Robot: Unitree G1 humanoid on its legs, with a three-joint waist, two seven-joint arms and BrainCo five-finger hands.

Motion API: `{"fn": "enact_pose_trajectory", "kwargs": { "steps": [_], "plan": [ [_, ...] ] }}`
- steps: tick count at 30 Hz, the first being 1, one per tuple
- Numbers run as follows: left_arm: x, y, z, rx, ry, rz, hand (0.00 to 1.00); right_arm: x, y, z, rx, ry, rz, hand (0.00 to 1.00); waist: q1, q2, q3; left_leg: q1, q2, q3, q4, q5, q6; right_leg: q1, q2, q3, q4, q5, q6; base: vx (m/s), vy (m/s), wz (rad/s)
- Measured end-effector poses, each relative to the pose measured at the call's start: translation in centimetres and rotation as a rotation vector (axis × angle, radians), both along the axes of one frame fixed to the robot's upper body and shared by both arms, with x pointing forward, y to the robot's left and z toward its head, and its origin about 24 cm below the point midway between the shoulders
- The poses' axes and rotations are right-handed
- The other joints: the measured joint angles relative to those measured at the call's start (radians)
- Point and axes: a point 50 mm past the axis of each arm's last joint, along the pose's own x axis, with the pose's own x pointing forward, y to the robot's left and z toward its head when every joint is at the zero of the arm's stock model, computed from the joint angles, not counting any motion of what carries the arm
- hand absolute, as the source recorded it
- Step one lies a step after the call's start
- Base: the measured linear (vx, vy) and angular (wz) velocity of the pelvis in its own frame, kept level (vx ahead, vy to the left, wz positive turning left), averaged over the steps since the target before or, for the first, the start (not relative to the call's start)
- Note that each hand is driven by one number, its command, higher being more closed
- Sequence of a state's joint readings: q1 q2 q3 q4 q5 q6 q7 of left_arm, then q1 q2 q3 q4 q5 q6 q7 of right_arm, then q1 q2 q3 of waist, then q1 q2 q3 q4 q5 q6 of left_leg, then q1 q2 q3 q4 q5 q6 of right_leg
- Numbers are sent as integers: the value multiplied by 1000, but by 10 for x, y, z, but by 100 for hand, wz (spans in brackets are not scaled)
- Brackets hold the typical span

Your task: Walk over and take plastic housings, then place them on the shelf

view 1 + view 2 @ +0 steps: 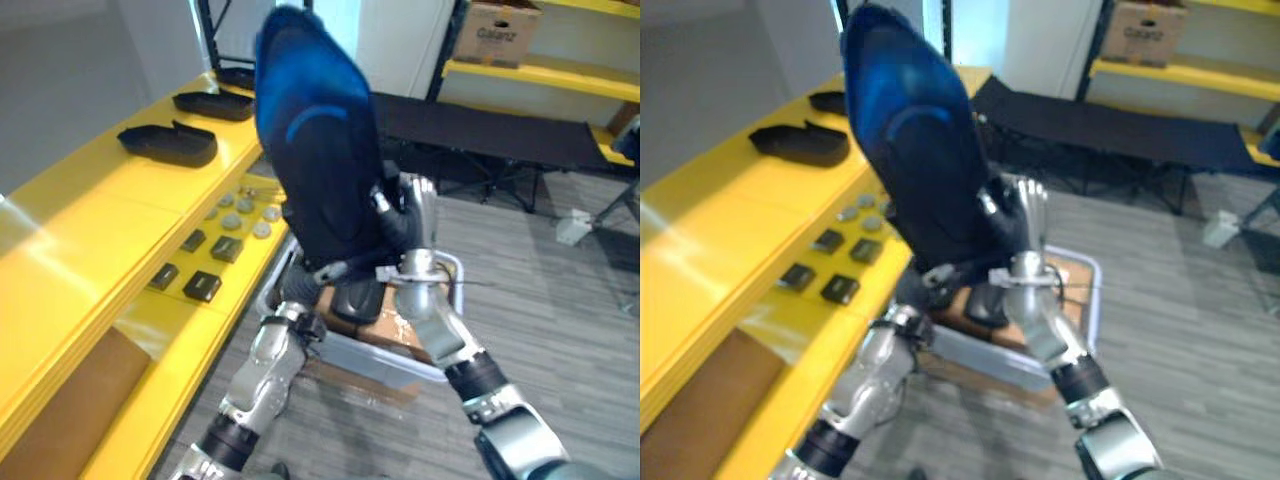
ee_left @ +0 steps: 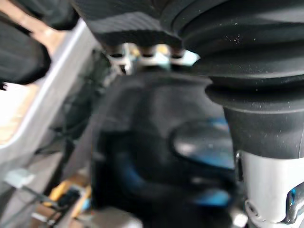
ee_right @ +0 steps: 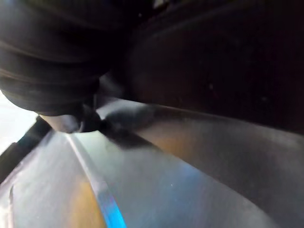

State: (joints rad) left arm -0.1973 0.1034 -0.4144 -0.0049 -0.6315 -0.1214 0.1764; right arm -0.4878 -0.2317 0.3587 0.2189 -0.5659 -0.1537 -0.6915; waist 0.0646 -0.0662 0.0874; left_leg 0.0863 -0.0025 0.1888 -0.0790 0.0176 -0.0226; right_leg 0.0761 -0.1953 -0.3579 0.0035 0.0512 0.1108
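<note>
Big dark-blue housing [image 1: 320, 150] held up between both hands beside the yellow shelf [image 1: 90, 260]
The right hand [image 1: 412, 222] lays fairly straight fingers against the housing's right edge. The left hand [image 1: 300, 288] sits at its lower end with the fingers hidden, so I cannot tell its grip. The housing stands nearly upright above a grey crate [image 1: 400, 365] on the floor. Three more black housings [image 1: 168, 143] lie on the shelf's top board, with small dark parts [image 1: 203, 287] on the ledge below

We count one blue-black housing [image 1: 315, 150] against our fingers [image 1: 424, 205], three black housings [image 1: 170, 143] on the yellow shelf [image 1: 90, 230] left of them, and four small black blocks [image 1: 202, 287] lower left.
</note>
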Motion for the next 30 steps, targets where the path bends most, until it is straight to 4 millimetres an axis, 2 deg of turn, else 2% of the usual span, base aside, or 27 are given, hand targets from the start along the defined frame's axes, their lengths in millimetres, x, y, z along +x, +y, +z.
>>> {"fn": "enact_pose_trajectory", "kwargs": {
  "steps": [5, 6, 16, 30],
  "plan": [
    [1, 3, 0, -5, 10, 50, 0, -4, 2, -17, -4, 53, 16, 100, -11, -3, -6, 1, -2, -16, 0, 0, -1, 17, 2, -3, -16, 2, 2, 10, 6, 8],
    [1, 4, -1, -4, 17, 68, 100, -6, 3, -21, -3, 66, 22, 100, -12, -4, -8, 1, -1, -16, 0, 0, -1, 17, 3, -2, -17, 2, 2, 0, 0, 0],
    [2, 8, -1, 39, 19, 139, 100, -16, 5, -40, 14, 130, 41, 100, -23, -11, -14, 9, 3, -12, 0, -1, -2, 29, 5, 3, -33, 9, 2, 0, 0, 0],
    [1, 19, -2, 44, 1, 190, 100, -24, 19, -45, 56, 124, 97, 100, -28, -12, -15, 19, -2, 14, -1, 0, -4, 25, 5, 10, -30, 11, 3, -2, 6, -3]
  ]
}}
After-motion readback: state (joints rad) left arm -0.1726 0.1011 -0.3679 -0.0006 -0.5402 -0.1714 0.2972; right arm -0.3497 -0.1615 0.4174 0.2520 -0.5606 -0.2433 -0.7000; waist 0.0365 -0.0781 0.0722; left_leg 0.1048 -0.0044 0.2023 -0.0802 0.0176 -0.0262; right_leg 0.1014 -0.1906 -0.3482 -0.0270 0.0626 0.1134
